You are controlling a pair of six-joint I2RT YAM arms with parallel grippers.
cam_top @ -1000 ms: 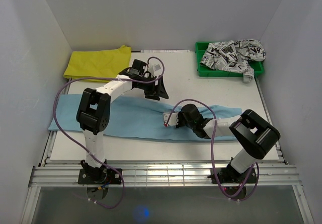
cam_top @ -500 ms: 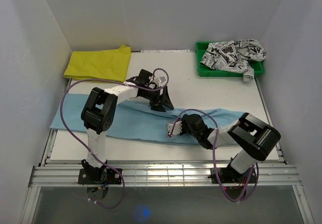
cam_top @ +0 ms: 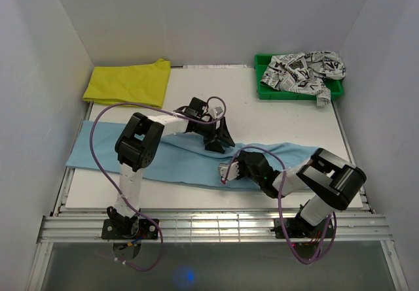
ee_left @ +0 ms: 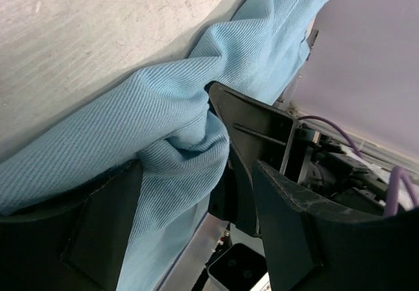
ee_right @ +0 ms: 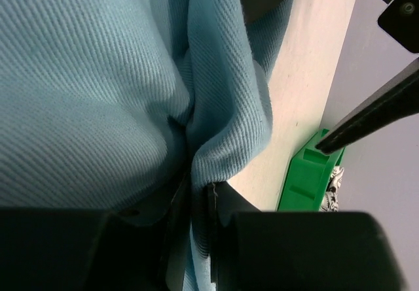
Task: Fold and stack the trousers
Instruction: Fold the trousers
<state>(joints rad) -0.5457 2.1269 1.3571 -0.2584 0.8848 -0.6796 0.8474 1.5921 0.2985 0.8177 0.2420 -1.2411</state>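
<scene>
Top external: soft, light trousers (cam_top: pixel 177 161) lay along the tabletop's (cam_top: pixel 275 118) near edge, left to right. They would bunch easily, so I judged the hem or waistband the best hold. My left gripper (cam_top: pixel 219 142) straddled a fold, jaws wide. My right gripper (cam_top: pixel 226 172) pinched cloth. Room lay far-side between yellow garment (cam_top: pixel 127 83) and green bin (cam_top: pixel 259 89).

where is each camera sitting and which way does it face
top external: above and behind the arm bases, looking down on the table; both arms show, left gripper and right gripper on the trousers.
left wrist: on the left wrist, looking along its open fingers at bunched blue cloth.
right wrist: on the right wrist, looking past its fingers, which pinch a fold, towards the green bin.
shared: all three show the trousers; top and right wrist share the bin.
</scene>
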